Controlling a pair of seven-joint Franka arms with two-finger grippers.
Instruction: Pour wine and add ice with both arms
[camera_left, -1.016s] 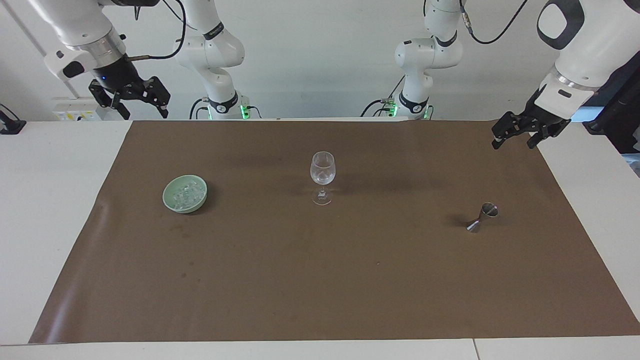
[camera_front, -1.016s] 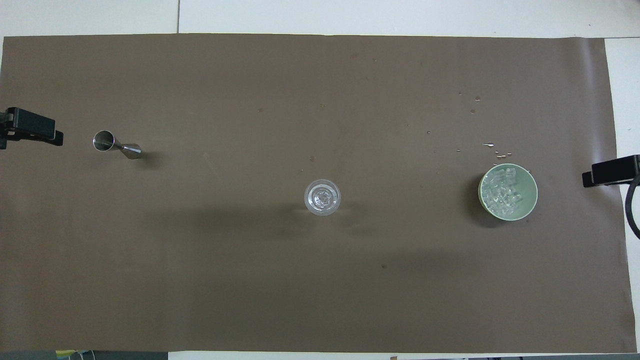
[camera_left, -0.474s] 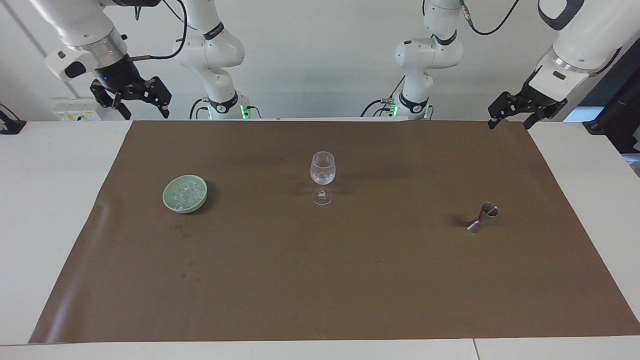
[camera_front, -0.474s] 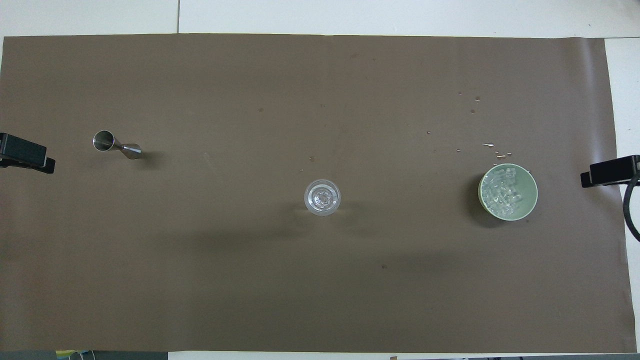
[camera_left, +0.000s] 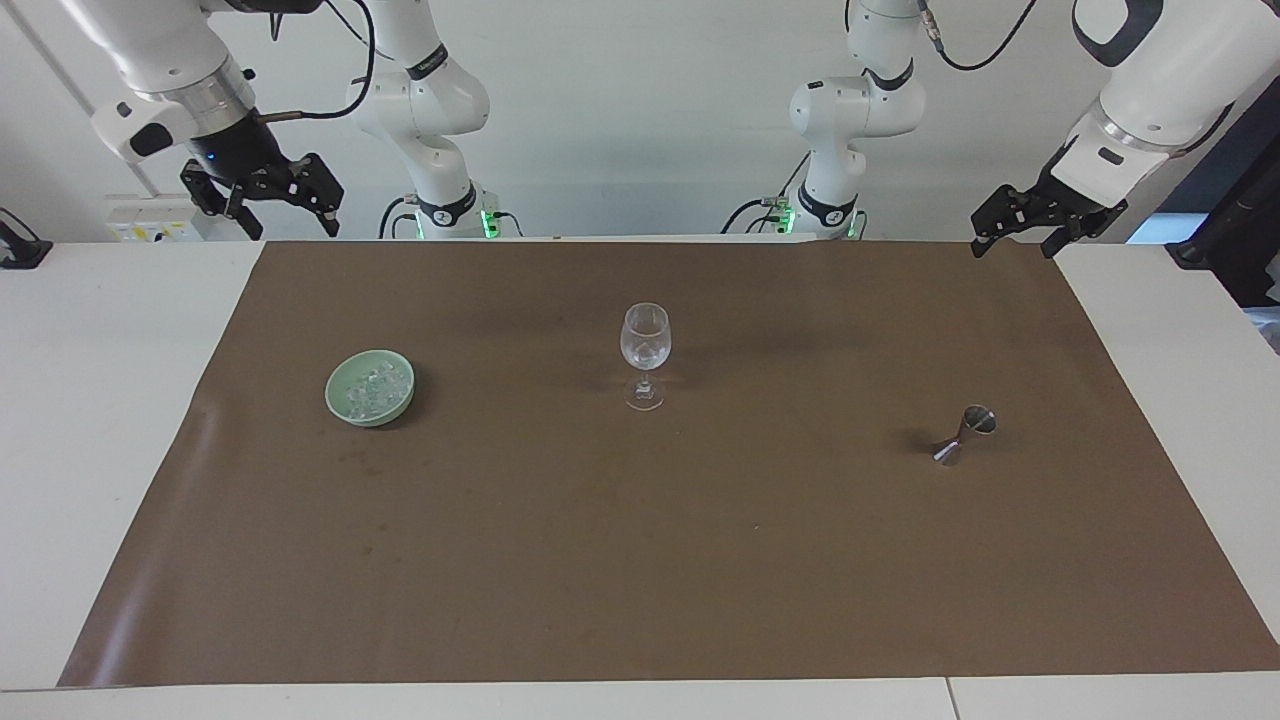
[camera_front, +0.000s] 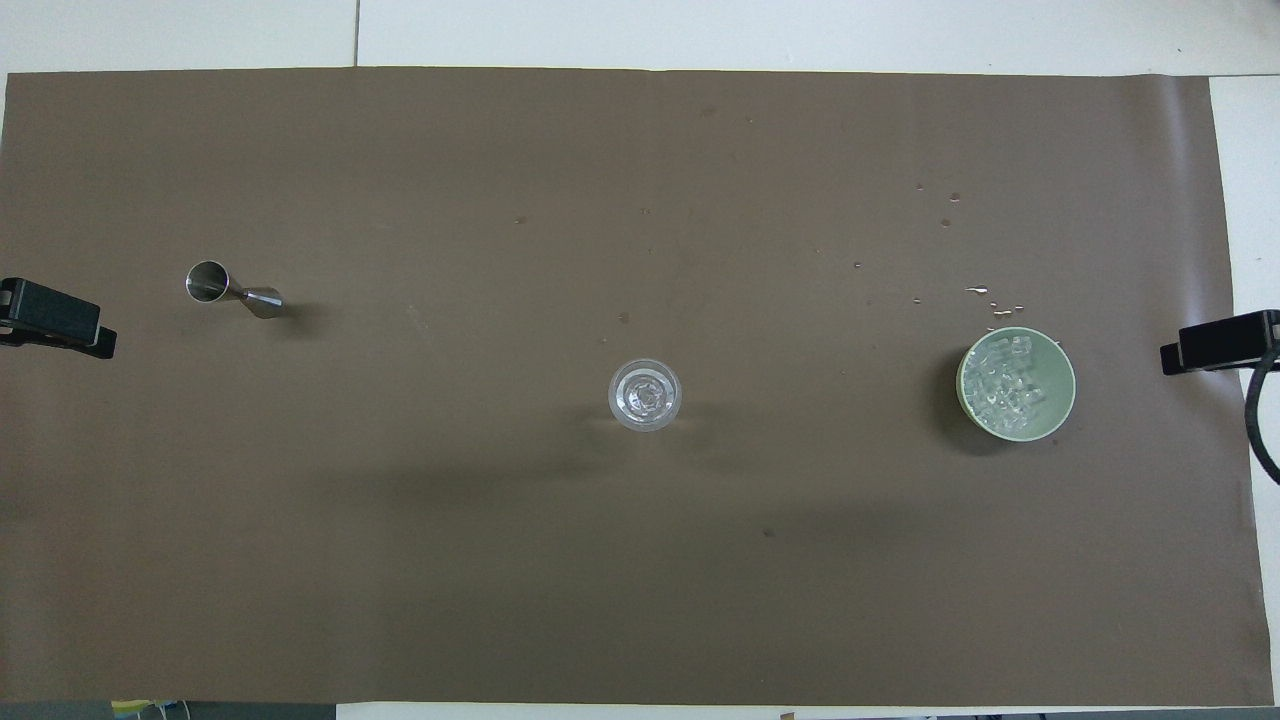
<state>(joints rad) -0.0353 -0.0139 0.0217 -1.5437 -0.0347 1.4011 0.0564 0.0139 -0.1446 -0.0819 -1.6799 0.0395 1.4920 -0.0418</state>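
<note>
Fingers of left gripper (camera_left: 1011, 238) and right gripper (camera_left: 262, 208) spread, empty.

No readable txt, labels, brands or nos. anywhere. Small dark marks on the arm base collars (camera_left: 446, 214) are too tiny to make out; nothing printed shows on the brown mat (camera_front: 640, 560) or desk (camera_left: 100, 400).

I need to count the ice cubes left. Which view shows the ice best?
The overhead view: it looks straight down into the green bowl, so the ice lies fully exposed. The facing view shows the ice slantwise, partly hidden by the bowl's rim.
</note>
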